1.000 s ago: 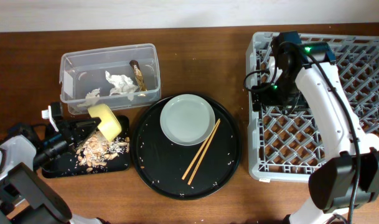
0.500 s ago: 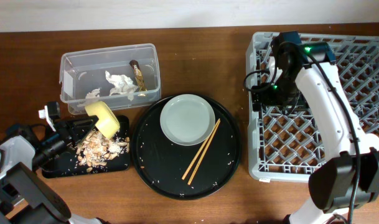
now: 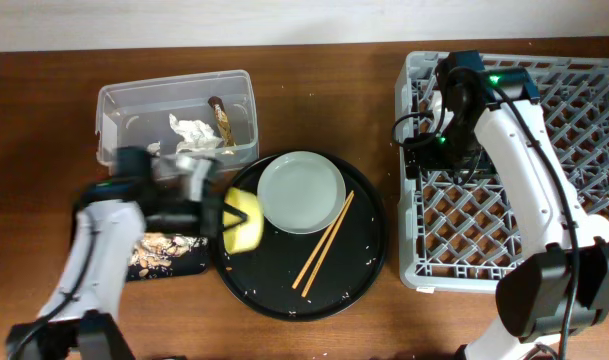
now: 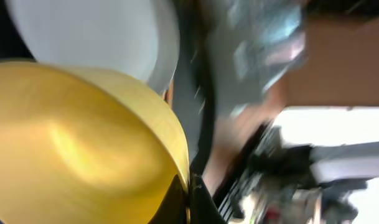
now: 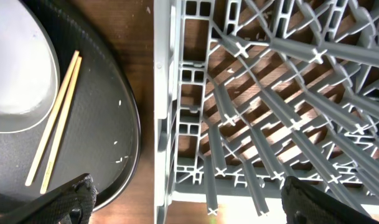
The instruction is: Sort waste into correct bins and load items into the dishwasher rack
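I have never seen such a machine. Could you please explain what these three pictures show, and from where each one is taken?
This is a robot with two arms at a wooden table; each arm ends in a two-finger gripper. One picture looks down from above; the other two come from cameras on the wrists. The left gripper holds a yellow bowl over the round black tray, where a pale plate and chopsticks lie. The right gripper is open and empty, over the grey dishwasher rack. A clear tub holds tissues; a shallow black tray holds food scraps.
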